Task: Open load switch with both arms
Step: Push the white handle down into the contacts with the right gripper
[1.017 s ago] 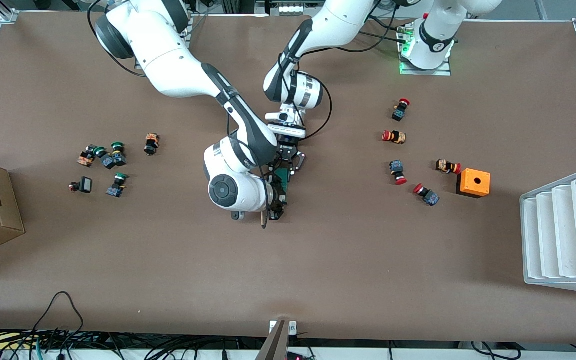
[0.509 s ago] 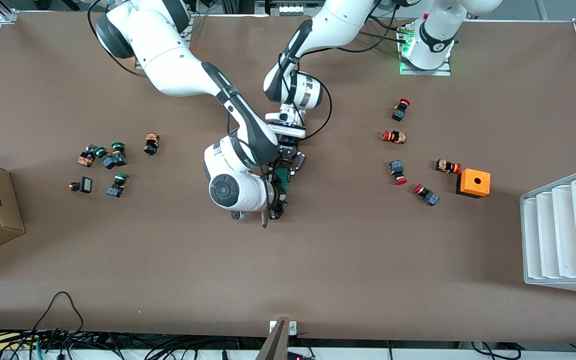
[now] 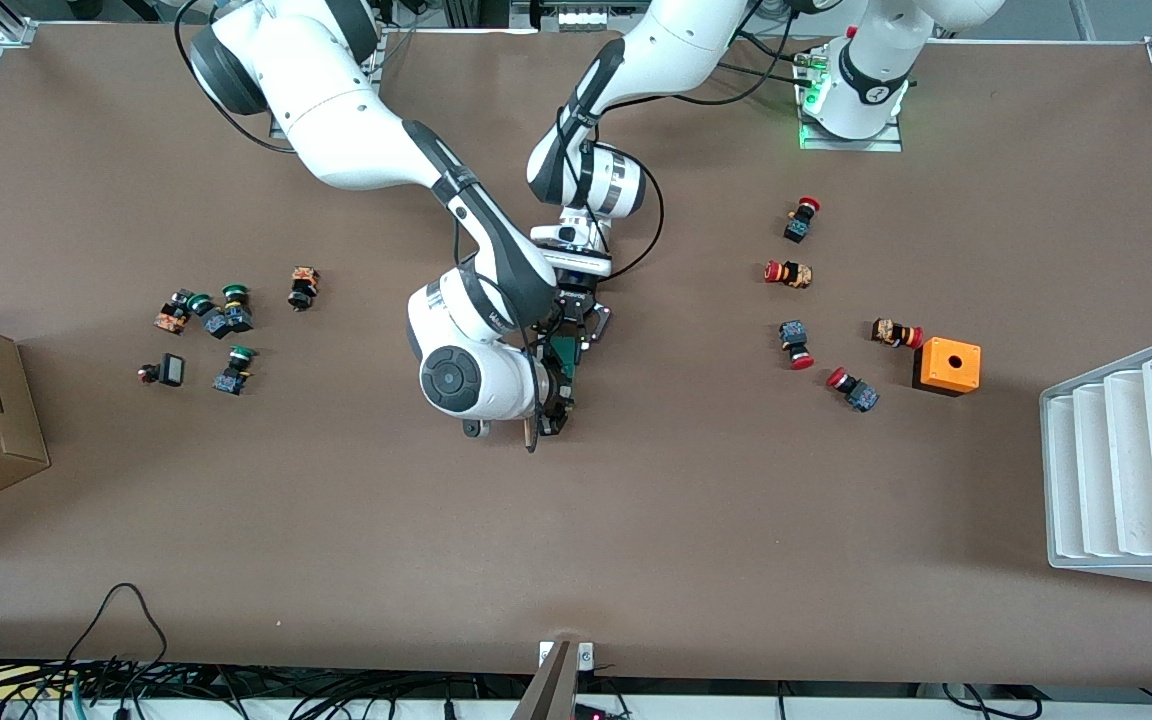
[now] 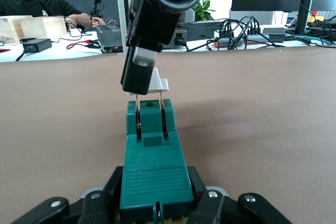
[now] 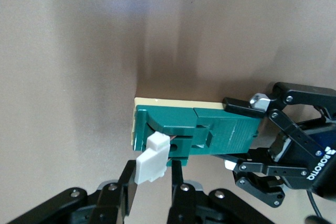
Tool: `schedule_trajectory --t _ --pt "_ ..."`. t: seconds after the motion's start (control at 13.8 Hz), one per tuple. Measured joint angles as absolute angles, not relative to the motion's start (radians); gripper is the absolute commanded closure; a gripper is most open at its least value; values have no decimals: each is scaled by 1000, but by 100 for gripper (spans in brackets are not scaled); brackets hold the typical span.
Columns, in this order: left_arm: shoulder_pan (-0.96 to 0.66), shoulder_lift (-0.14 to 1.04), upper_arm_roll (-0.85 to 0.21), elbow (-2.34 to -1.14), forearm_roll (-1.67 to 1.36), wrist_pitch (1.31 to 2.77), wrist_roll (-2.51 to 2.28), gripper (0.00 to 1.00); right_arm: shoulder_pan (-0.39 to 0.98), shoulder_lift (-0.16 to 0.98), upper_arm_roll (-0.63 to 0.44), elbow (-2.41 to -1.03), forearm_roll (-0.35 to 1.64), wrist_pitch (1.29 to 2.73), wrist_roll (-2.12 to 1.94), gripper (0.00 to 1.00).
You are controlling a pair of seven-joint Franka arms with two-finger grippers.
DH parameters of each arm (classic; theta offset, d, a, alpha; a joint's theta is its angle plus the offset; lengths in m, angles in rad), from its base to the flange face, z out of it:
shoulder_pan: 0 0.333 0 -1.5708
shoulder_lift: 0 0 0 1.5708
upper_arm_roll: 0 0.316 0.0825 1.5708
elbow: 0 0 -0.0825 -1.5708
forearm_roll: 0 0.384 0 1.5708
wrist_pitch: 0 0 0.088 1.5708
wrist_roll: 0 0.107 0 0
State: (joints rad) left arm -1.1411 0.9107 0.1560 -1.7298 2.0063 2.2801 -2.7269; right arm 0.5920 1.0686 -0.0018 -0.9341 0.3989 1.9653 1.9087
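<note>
Brown table (image 3: 636, 520), one load switch (image 3: 565, 352) (mid-table), two grippers' jaws at it: left gripper (image 4: 157, 208) pinching, right gripper (image 5: 152, 187) still part open.

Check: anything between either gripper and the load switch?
Nothing visible. The left gripper is shut on one end of the load switch; the right gripper is still part open around its white end piece.

Even, diffuse overhead light; the brown desk (image 3: 636, 520) is evenly bright, with soft short shadows under both arms at mid-desk. A green indicator lamp (image 3: 808, 98) glows at the left arm's base. Right wrist view: desk surface streaked and soft in focus. Left wrist view: background desks cluttered, foreground sharp.
</note>
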Motion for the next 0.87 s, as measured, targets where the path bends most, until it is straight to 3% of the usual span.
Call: schedule_trajectory --t 0.87 --pt "-1141 911 156 -1730 2006 2279 -2727 57 593 1049 -3 -952 393 1936 1877 69"
